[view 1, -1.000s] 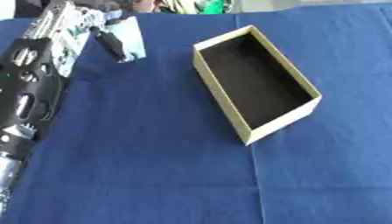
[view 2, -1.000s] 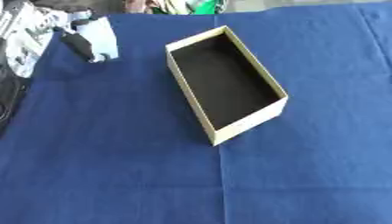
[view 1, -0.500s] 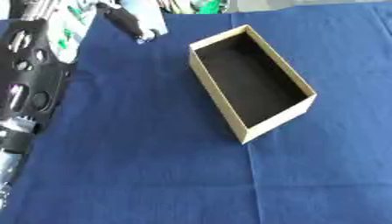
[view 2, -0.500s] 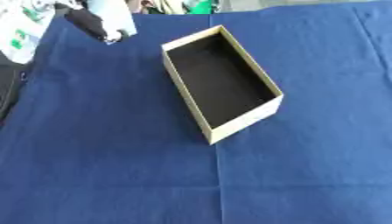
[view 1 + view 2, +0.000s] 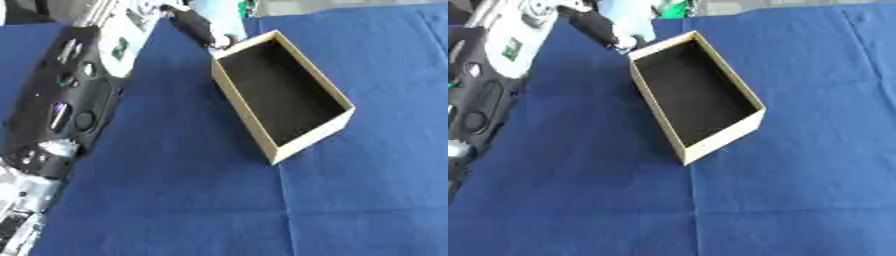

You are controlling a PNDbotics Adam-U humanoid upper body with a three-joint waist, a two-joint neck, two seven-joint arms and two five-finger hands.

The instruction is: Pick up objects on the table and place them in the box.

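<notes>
The open box (image 5: 283, 97) sits upper centre on the blue worktop (image 5: 192, 200), bare cloth in front and to the right. At upper left, the left hand (image 5: 605, 25) has fingers curled round a pale blue object (image 5: 630, 17) just beside the box's far corner.

Both eye views look steeply down from the head onto the blue table (image 5: 175, 200) — close in. They share nearly everything — the open box (image 5: 696, 102) sits slightly further left in the right eye.
</notes>
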